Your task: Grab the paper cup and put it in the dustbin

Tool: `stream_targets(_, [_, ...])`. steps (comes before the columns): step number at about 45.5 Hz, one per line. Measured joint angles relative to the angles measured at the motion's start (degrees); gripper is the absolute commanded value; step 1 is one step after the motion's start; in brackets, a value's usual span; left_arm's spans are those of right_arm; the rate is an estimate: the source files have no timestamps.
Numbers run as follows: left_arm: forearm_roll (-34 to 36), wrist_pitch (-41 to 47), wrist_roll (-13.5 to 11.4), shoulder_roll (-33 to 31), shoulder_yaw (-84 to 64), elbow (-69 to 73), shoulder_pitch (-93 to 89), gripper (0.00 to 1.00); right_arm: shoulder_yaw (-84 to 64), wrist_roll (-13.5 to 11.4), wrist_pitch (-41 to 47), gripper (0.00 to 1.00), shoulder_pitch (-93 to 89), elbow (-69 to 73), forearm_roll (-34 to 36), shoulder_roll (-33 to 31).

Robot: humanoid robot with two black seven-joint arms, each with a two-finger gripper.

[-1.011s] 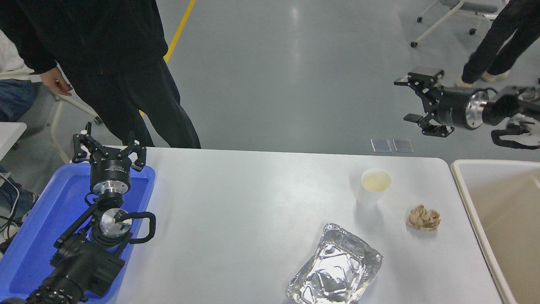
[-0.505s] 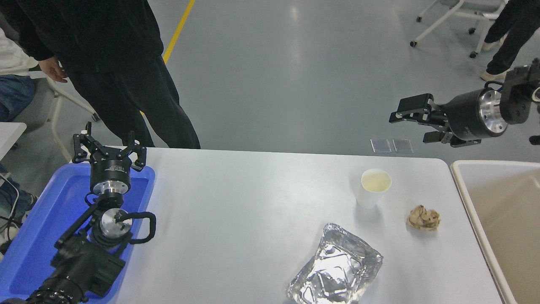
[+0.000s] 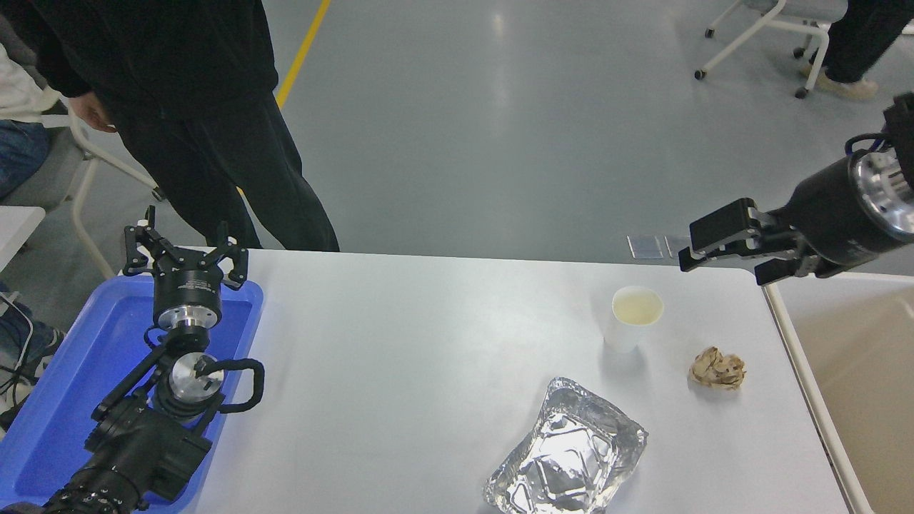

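A small white paper cup with a pale yellowish inside stands upright on the white table, right of centre. The cream-beige dustbin sits against the table's right edge, partly cut off by the picture. My right gripper comes in from the right edge, hangs above the table's far right corner, up and to the right of the cup, and is open with nothing held. My left gripper is parked open over the blue tray at the lower left.
A crumpled brownish paper ball lies right of the cup, and a crinkled foil tray lies near the front edge. The blue tray sits at the left. A person in black stands at the far left; another stands at the top right.
My right gripper has swung toward the table's far right corner, closer to the cup. The left arm and the cup have not moved. The person at the top right has shifted a little.
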Motion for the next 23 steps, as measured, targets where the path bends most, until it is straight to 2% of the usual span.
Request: stream_targets(23, [-0.02, 0.00, 0.00, 0.00, 0.00, 0.00, 0.00, 0.99, -1.44, -0.03, 4.53, 1.00, 7.99, 3.00, -0.10, 4.79])
